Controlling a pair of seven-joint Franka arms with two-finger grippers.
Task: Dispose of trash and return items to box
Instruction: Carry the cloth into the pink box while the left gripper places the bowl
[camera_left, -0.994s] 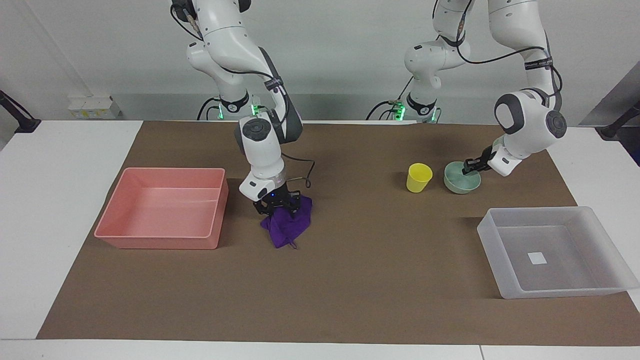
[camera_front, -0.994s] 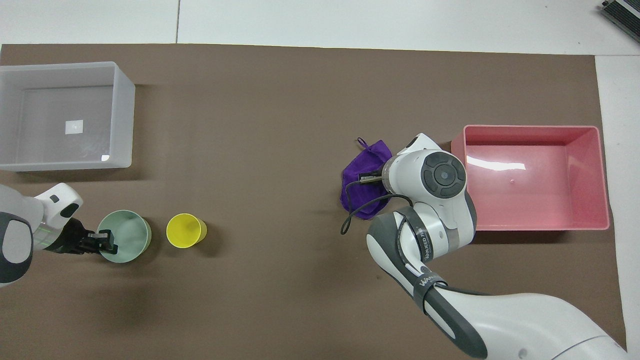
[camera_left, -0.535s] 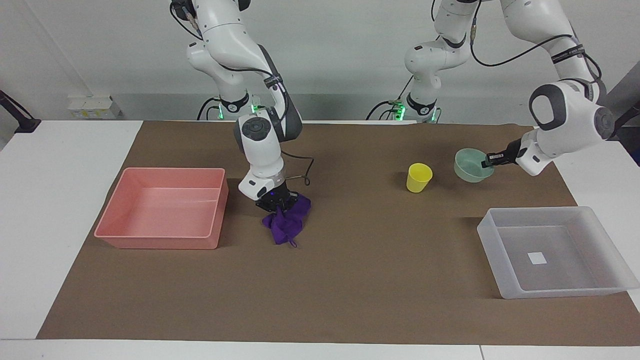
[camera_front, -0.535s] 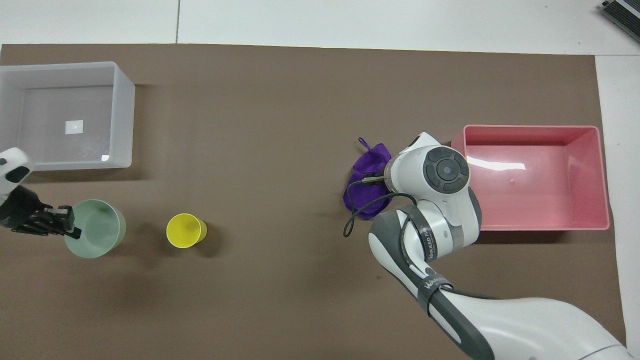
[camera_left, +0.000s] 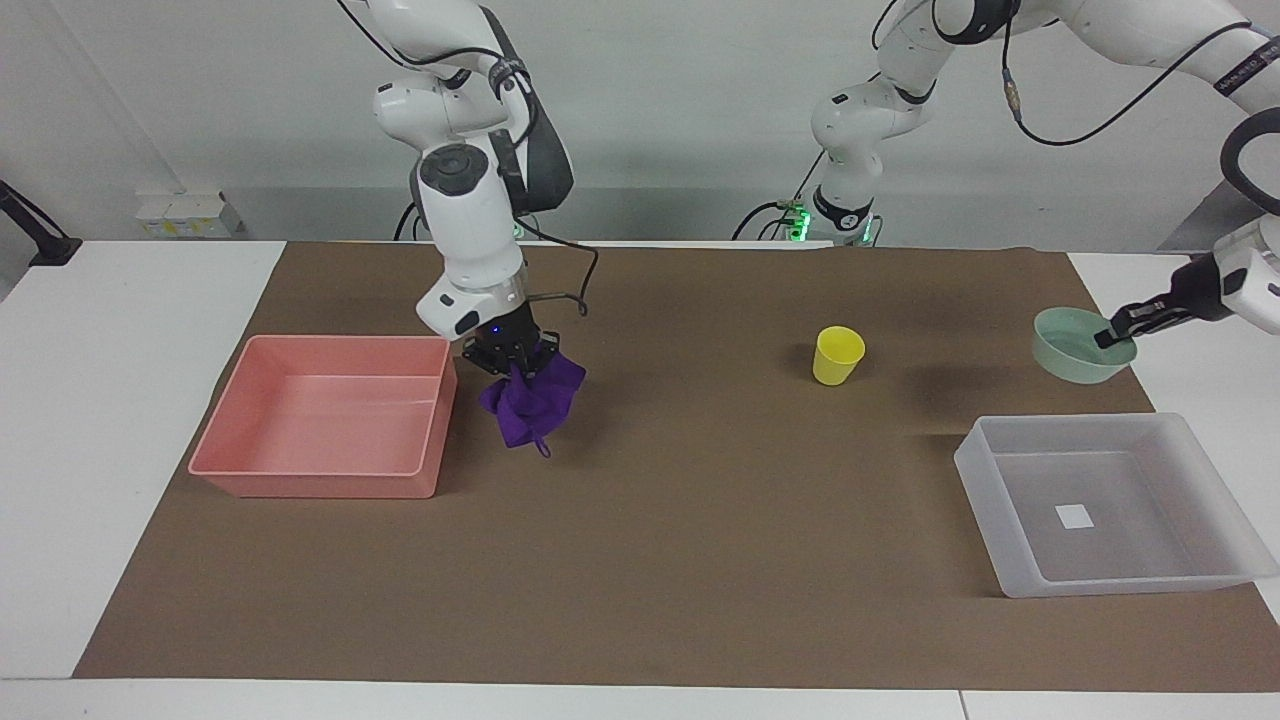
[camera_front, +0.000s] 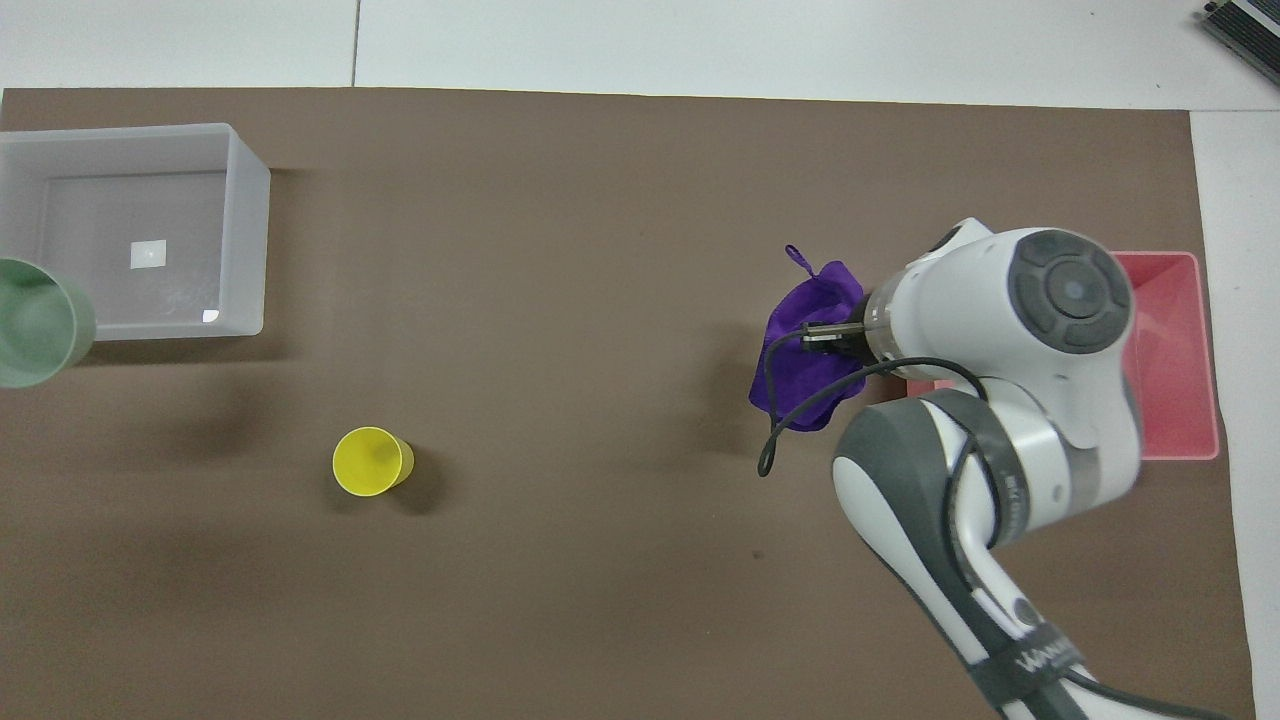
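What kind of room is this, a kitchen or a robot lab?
Probably a robot lab, not a kitchen. Two white robot arms stand at a plain white table covered by a brown mat. The right gripper holds a purple cloth, and the left gripper holds a green bowl.

Bright even light, soft shadows on mat (camera_left: 700, 520), sharp focus

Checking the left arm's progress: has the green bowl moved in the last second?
Yes. The bowl, held by the left gripper, has left its spot beside the yellow cup and now hangs near the white tray.
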